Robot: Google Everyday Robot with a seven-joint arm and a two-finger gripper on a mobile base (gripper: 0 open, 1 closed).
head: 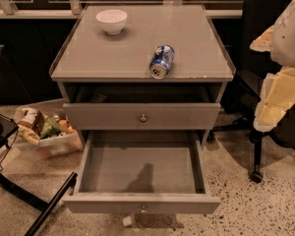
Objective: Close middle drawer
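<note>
The grey cabinet (142, 53) stands in the middle of the camera view. The middle drawer (142, 203) is pulled far out towards me. Its plain grey box is empty, and a small round knob (143, 209) sits at the centre of its front. Above it, the shorter-fronted drawer (113, 116) with a like knob stands slightly open. The lowest drawer is hidden under the open one. My gripper is partly in view. Its white and cream shell (282, 82) shows at the right edge, apart from the cabinet.
A white bowl (111, 20) and a blue can (162, 61) lying on its side are on the cabinet top. A box of snacks (44, 129) sits on the floor at left, with black chair legs (44, 205) in front of it. A black office chair (265, 132) stands at right.
</note>
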